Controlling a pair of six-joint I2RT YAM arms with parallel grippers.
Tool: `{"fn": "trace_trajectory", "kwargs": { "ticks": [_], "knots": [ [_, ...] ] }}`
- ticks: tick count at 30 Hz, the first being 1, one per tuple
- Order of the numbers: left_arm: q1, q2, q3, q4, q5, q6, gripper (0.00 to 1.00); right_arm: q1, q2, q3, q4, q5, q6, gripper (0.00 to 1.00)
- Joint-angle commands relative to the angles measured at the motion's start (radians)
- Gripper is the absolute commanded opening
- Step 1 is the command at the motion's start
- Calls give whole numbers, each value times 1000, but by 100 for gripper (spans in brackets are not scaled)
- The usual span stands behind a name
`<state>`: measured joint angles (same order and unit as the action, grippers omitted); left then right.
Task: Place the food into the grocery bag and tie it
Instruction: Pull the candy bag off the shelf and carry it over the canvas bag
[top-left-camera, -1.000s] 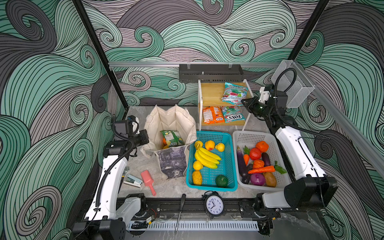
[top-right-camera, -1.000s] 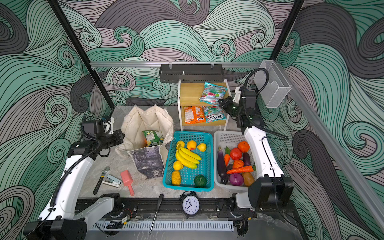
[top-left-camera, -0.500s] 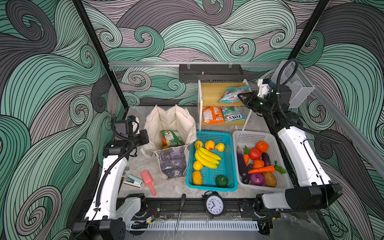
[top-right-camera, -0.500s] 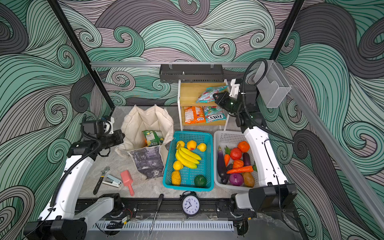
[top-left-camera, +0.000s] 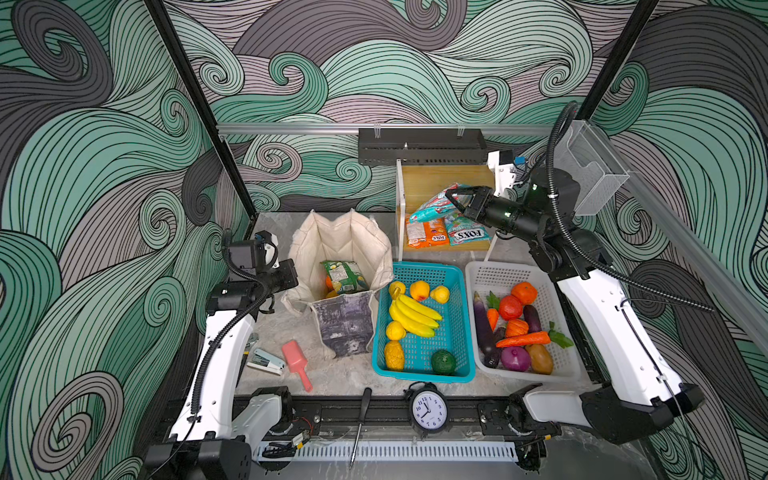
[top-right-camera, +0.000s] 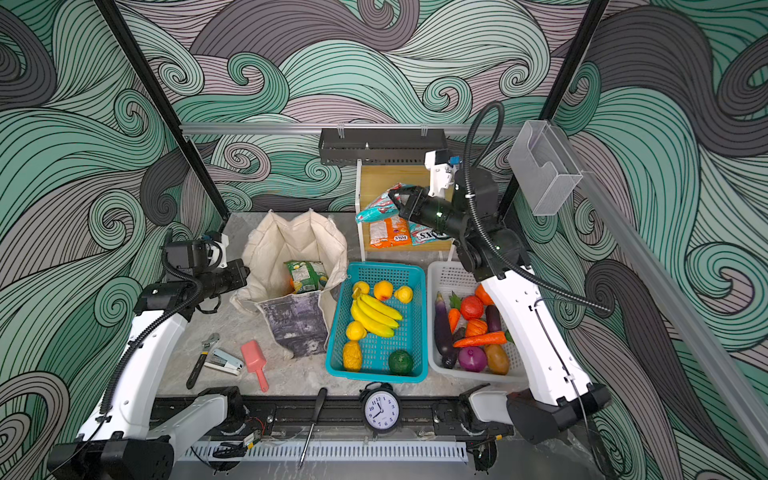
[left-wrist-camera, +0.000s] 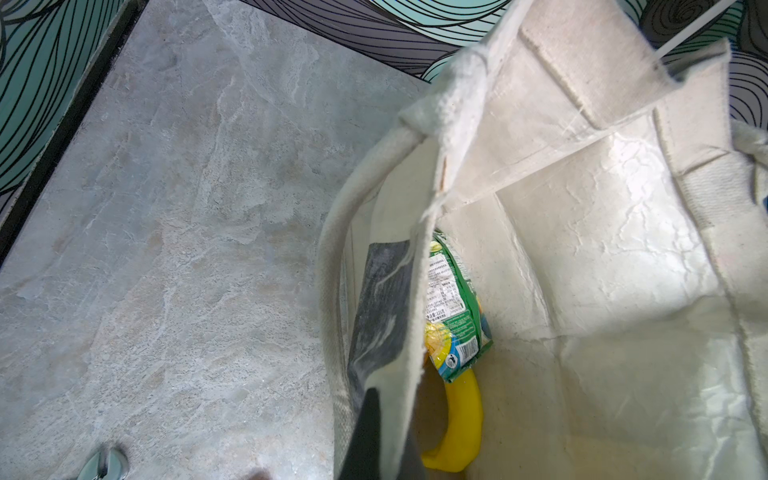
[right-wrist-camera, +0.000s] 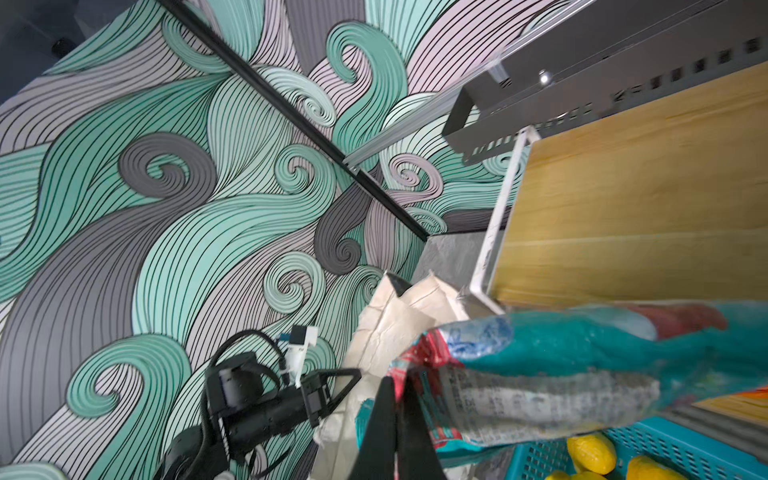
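The beige grocery bag (top-left-camera: 340, 241) (top-right-camera: 291, 241) stands open at the back left. A green packet (top-left-camera: 343, 278) (left-wrist-camera: 453, 299) and a yellow banana (left-wrist-camera: 461, 419) lie inside it. My left gripper (top-left-camera: 293, 274) (left-wrist-camera: 386, 415) is shut on the bag's left rim (left-wrist-camera: 415, 291), holding it open. My right gripper (top-left-camera: 451, 195) (right-wrist-camera: 397, 399) is shut on one end of the teal-red packet (top-left-camera: 432, 205) (top-right-camera: 374, 208) (right-wrist-camera: 561, 374). The packet hangs in the air in front of the wooden shelf (top-left-camera: 440, 178), to the right of the bag and above it.
An orange packet (top-left-camera: 426, 237) and a FOX'S packet (top-left-camera: 467, 235) lie on the shelf. The teal basket (top-left-camera: 457, 274) holds bananas and fruit. The white basket (top-left-camera: 498, 270) holds vegetables. A pink scoop (top-left-camera: 295, 361), stapler (top-left-camera: 266, 361), screwdriver (top-left-camera: 359, 424) and clock (top-left-camera: 430, 409) are at the front.
My right gripper has lifted the teal-red packet off the shelf and carried it leftward, tilting it. The left arm and the bag have not moved.
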<state>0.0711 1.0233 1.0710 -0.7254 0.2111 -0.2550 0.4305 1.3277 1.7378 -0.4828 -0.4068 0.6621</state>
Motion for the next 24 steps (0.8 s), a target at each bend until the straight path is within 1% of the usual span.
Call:
{"fn": "trace_trajectory", "kwargs": {
  "ticks": [1,6,11,16,24],
  "knots": [
    [2,-13,0,12,19,4,0,77,-36,34,26,48,-36,0],
    [2,-14,1,12,22,4,0,224,-1,42,19,97,-60,0],
    [2,-14,1,11,23,5,0,337,90,69,7,119,-81,0],
    [2,-11,1,12,26,2,0,422,201,86,21,128,-86,0],
    [2,-15,0,13,34,2,0,513,439,199,-22,103,-102,0]
  ]
}}
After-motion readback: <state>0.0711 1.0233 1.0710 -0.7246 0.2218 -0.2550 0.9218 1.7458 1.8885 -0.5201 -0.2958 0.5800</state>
